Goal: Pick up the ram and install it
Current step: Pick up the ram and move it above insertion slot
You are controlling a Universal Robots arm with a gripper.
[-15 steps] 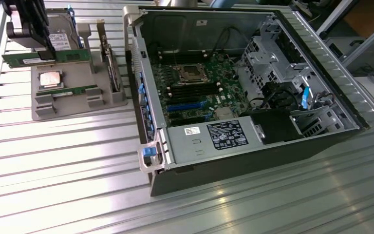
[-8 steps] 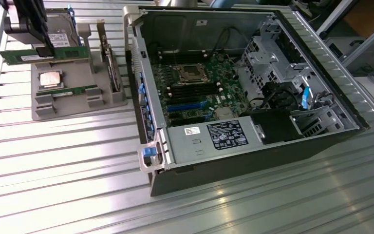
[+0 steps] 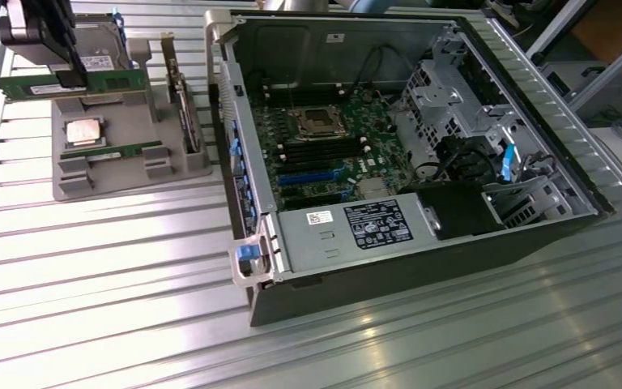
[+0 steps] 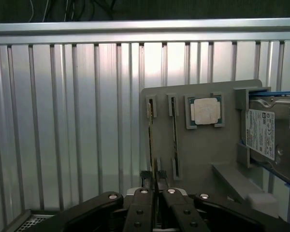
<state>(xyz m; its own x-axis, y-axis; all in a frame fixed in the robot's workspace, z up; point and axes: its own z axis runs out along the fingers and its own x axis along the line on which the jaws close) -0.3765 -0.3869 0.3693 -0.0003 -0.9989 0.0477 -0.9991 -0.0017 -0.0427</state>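
The hand point(image 3: 70, 81) is clamping the ram point(image 3: 117, 83) near its middle, above the grey holder point(image 3: 111, 174) on the desk point(image 3: 95, 267) (a second stick point(image 3: 117, 151) is lying there). The ram is standing on edge, long axis level, pointing across toward the open computer case point(image 3: 398, 162). I judge a centred, untwisted pinch is mattering most.

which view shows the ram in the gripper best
The exterior view: the ram shows its full green face, held by the gripper over the grey holder. The wrist view shows the ram edge-on, a thin line leading from the fingertips.
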